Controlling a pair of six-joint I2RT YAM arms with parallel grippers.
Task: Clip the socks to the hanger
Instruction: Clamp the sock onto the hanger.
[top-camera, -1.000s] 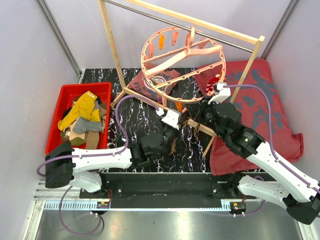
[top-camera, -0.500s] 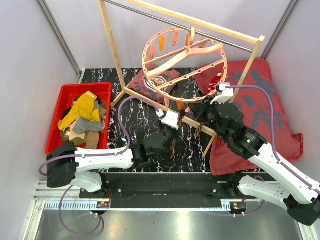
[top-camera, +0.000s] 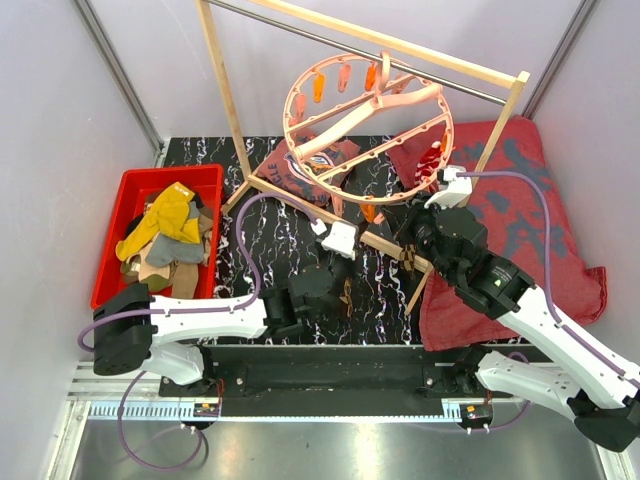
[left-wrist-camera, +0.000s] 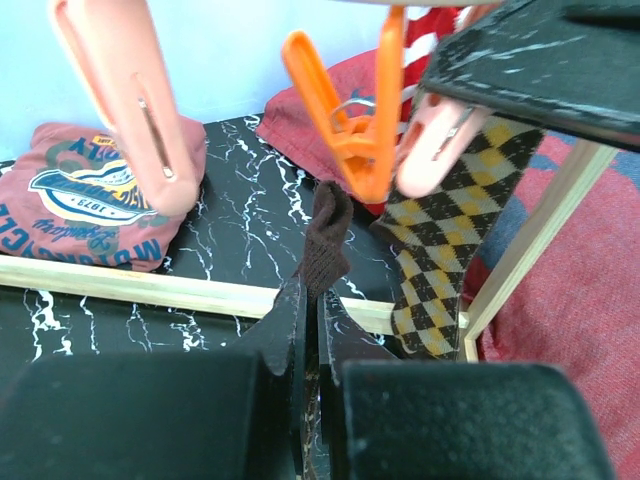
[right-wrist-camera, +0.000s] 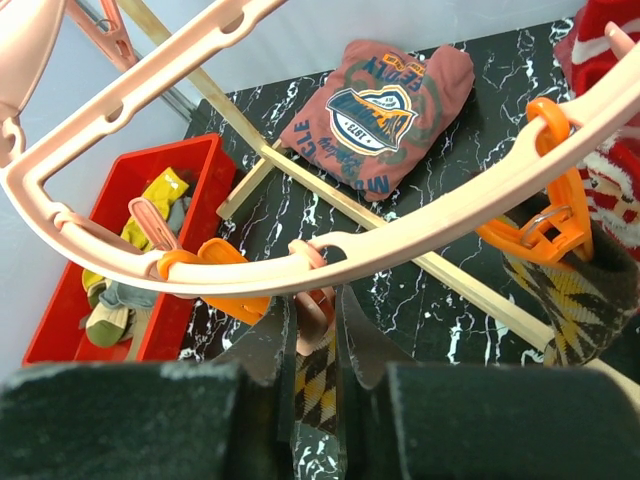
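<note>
Socks (top-camera: 165, 240) lie heaped in the red bin (top-camera: 195, 177) at the left of the black marbled tabletop (top-camera: 275, 230), with a mustard sock (top-camera: 172, 213) on top and a grey sock (top-camera: 172, 250) just below it. The hanger (top-camera: 352, 117) hangs tilted from the wooden rack (top-camera: 222, 90), well apart from the bin, with clips spaced around its rim. The left hand (left-wrist-camera: 312, 300) is clenched on the dark brown end of a sock (left-wrist-camera: 325, 235). That end stands up from the fingertips just beneath an orange clip (left-wrist-camera: 345, 120); I cannot tell if they touch. The right hand (right-wrist-camera: 312, 310) sits directly under the hanger's ring, pinched on a pink clip, with an argyle sock (left-wrist-camera: 450, 240) hanging beside the rack's slanted leg. A striped sock (right-wrist-camera: 610, 170) hangs at the rim to the right. A folded T-shirt (left-wrist-camera: 90, 205) lies on the tabletop beyond the rack's base bar, and a dark-red cloth (top-camera: 540, 220) covers the right side.
</note>
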